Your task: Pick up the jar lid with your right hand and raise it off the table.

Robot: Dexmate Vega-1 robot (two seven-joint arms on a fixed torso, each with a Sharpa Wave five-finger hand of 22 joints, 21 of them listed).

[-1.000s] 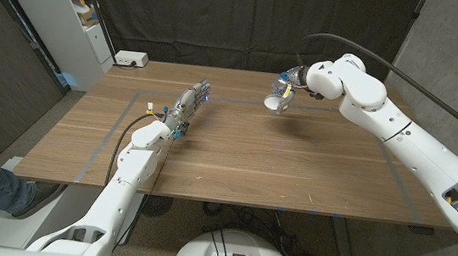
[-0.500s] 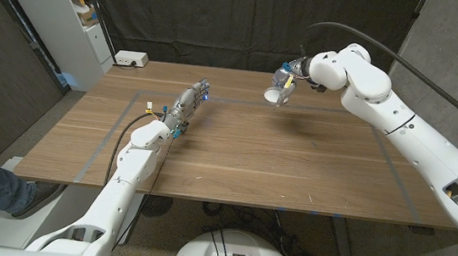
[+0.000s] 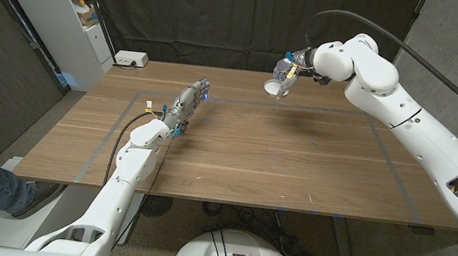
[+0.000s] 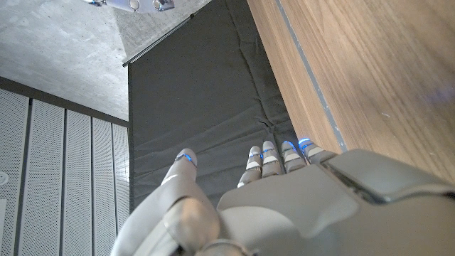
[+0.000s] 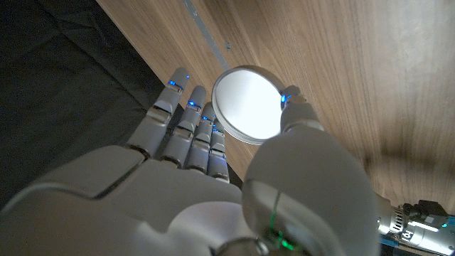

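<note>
Right hand: pinches white jar lid between thumb and fingers, above the table. Left hand: fingers apart, empty, held on its side above the table.

Both arms clad in glossy white rounded shells. Left hand grey, segmented fingers with small blue lights at tips. Black cable runs along left arm, small yellow tags near wrist. Right hand grey too, blue lights on fingers. Thick black cable arcs over right arm. Dark panel with marking near right shoulder.
</note>
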